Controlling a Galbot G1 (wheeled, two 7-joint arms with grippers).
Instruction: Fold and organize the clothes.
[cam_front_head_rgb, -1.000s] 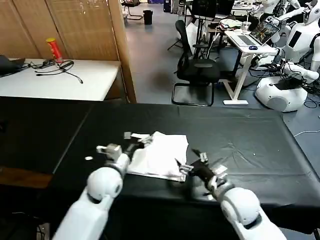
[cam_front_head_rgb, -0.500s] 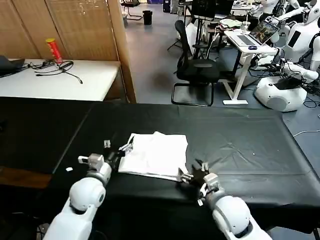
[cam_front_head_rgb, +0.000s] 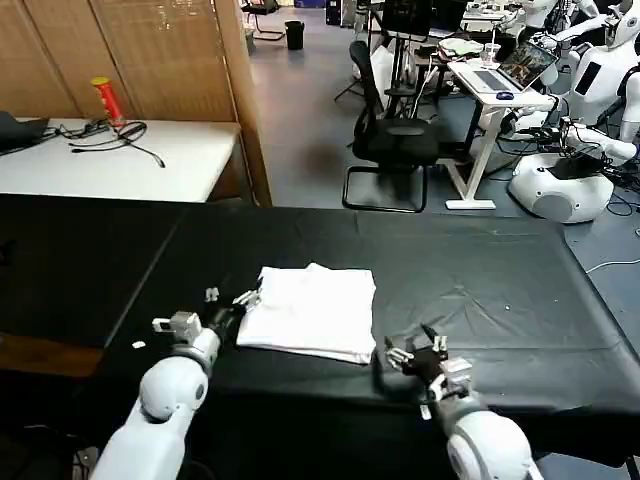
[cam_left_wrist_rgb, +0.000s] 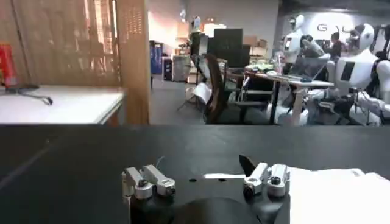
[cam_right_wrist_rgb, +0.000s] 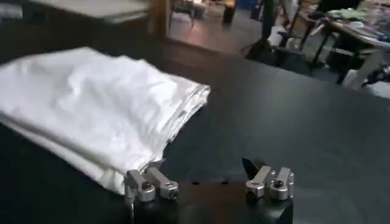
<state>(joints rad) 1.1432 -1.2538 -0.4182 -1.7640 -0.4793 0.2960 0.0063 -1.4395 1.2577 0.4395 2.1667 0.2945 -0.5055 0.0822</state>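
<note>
The right gripper sits low over the black table at its near edge with fingers spread and empty, the folded white T-shirt just beside it on its left, not touching. The left gripper, also spread and empty, lies at the shirt's opposite edge, one fingertip at the cloth. Any print on the shirt is hidden; beyond stand an office chair and a white side table.

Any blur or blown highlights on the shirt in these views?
Head view: folded white T-shirt bright against the black table, folds faint. Right wrist view: shirt soft, creases readable, background blurred. Left wrist view: shirt edge nearly featureless white.
</note>
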